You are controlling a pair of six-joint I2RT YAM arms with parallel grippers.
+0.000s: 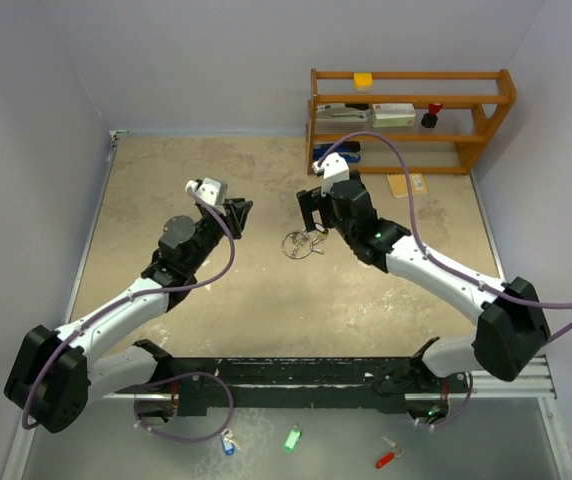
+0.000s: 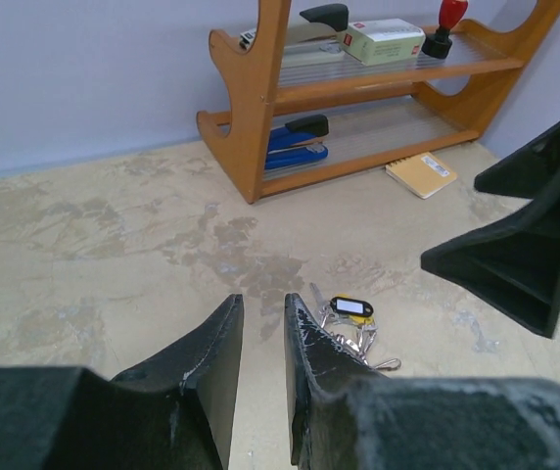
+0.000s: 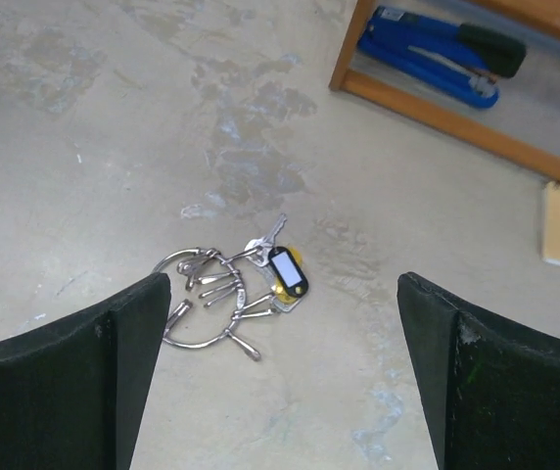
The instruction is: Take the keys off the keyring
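We see a thin silver wire keyring (image 1: 299, 246) lying flat on the mottled beige table (image 1: 166, 190), near the middle and slightly to the right. Small metal keys (image 3: 223, 286) are threaded on it. Several plain silver ones fan across the ring, and a black-headed key with a white label (image 3: 288, 271) lies over a yellow-headed key (image 3: 282, 292) at the ring's right side. The right arm's black end effector (image 3: 285, 284) hovers well above the table, its two fingers spread wide and holding nothing. The left arm's end effector (image 2: 263, 313) sits to the left of the keyring, apart from it, its fingers only a narrow slit apart and empty. At the far right stands an orange wooden rack (image 1: 411, 75) with a blue stapler (image 3: 437, 49) on its lowest shelf.
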